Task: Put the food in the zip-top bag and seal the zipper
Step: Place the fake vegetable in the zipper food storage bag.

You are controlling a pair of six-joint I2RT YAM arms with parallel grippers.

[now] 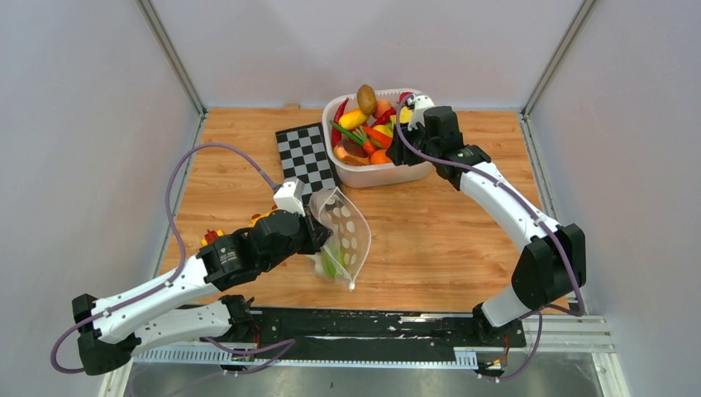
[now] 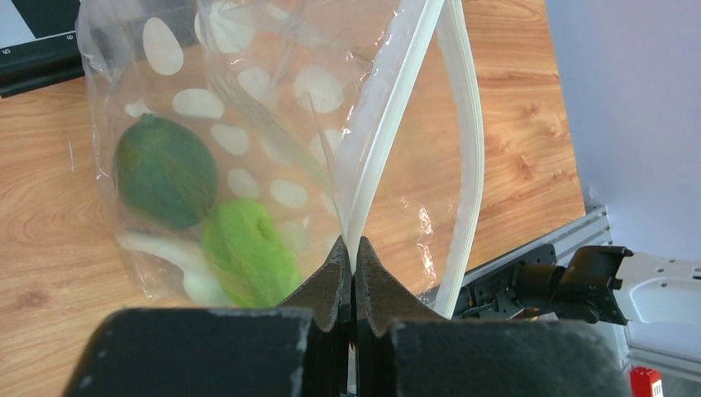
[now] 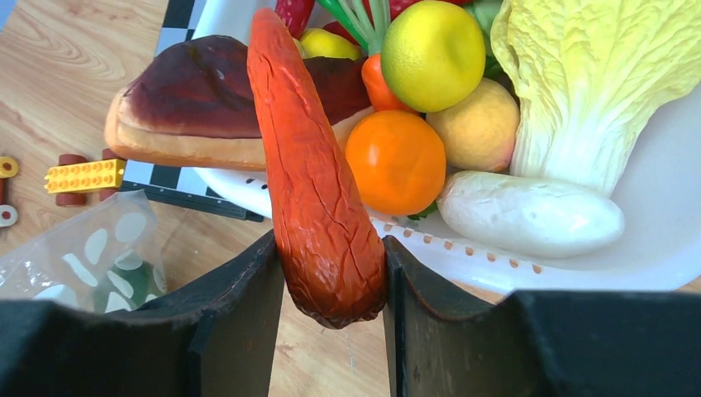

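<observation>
the wooden table (image 1: pixel 446 231) carries a checkerboard (image 1: pixel 304 155), white tub (image 1: pixel 380 174), brick cars (image 3: pixel 83 175) and zip-top bag (image 1: pixel 347 236).

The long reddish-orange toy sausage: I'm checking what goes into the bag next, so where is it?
Right wrist view, centre: the long reddish-orange toy sausage is gripped in the right pincer, by the white plastic tub's rim, beside a round orange fruit.

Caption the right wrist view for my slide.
Right gripper shut on a long orange-red food, full white tub behind it, dotted bag at lower left.
</observation>
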